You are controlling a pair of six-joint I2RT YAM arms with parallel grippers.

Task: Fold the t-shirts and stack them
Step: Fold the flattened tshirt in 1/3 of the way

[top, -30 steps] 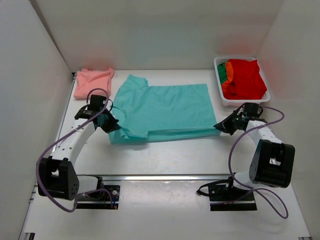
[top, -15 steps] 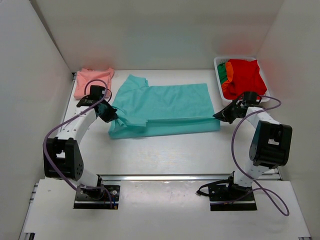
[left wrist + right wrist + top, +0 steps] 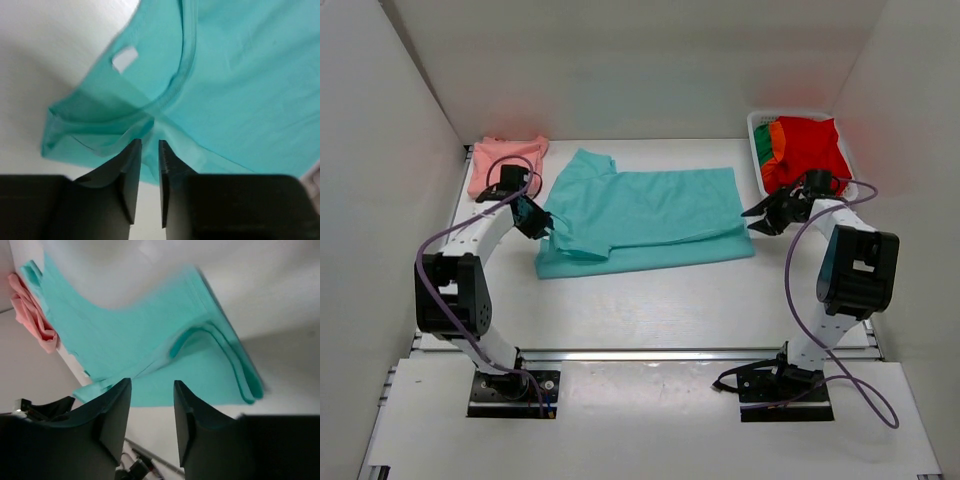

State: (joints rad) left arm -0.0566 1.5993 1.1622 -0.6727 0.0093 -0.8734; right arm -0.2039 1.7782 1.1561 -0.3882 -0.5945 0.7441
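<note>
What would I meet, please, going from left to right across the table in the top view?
Pink shirt → left gripper → teal shirt → right gripper → white basket with the red shirt.

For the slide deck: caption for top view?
Both arms fold the teal t-shirt beside a folded salmon shirt.

Five t-shirts (image 3: 650, 215), one basket (image 3: 760, 180)
</note>
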